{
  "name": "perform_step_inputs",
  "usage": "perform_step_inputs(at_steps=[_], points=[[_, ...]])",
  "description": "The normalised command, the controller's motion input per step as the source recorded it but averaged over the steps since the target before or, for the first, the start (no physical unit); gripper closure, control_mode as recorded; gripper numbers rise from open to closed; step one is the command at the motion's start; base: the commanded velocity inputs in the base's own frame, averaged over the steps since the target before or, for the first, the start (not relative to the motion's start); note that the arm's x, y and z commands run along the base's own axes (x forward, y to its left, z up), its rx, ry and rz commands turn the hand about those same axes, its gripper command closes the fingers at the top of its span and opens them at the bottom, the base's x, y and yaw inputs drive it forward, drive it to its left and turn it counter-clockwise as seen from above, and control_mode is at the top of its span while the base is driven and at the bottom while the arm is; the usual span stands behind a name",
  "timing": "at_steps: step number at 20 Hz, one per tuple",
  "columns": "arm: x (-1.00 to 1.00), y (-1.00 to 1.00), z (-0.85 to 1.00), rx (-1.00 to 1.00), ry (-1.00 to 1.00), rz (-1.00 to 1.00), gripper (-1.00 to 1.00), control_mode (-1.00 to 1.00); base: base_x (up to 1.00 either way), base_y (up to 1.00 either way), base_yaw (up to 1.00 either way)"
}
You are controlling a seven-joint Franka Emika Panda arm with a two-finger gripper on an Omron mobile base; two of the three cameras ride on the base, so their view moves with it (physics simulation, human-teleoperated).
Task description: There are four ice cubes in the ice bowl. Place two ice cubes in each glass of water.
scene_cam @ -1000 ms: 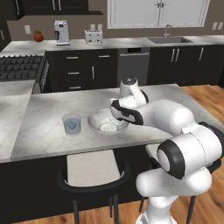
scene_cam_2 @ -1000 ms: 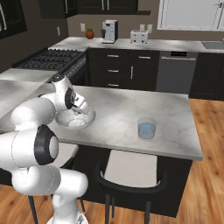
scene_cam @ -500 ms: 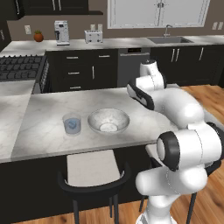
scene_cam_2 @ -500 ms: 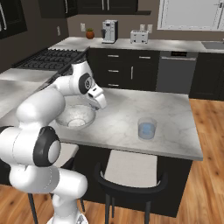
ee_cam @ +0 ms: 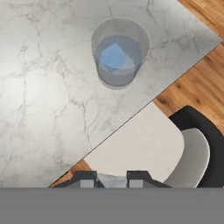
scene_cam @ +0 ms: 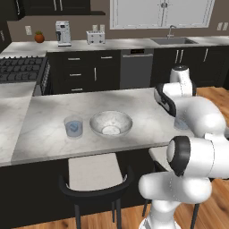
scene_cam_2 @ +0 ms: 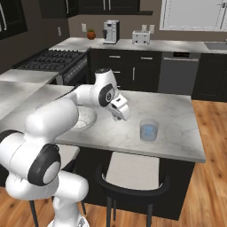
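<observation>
- Arm swung from the ice bowl toward the right glass of water.
- Gripper pinches a pale ice cube, fingers nearly closed.
- Another cube floats in that glass.

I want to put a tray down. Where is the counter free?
Free: the marble counter left of the glass and behind the bowl, toward the stove. Crowded: around the right-hand glass, beside the gripper.

Mottled ice bowl mid-counter between two upright glasses; right one holds an ice cube
</observation>
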Motion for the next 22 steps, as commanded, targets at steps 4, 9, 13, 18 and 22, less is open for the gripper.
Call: perform_step_inputs(at_steps=[4,9,13,18,22], points=[[0.22,-0.88,-0.06,0.0,0.0,-0.06,1.0,-1.0,0.0,0.0,0.0],[0.41,-0.62,0.0,0.0,0.04,-0.04,1.0,-1.0,0.0,0.0,0.0],[0.49,-0.51,-0.1,0.0,0.02,-0.01,1.0,-1.0,0.0,0.0,0.0],[0.43,-0.33,-0.24,0.0,0.01,0.0,1.0,-1.0,0.0,0.0,0.0],[0.45,-0.13,-0.31,0.0,0.03,0.0,1.0,-1.0,0.0,0.0,0.0]])
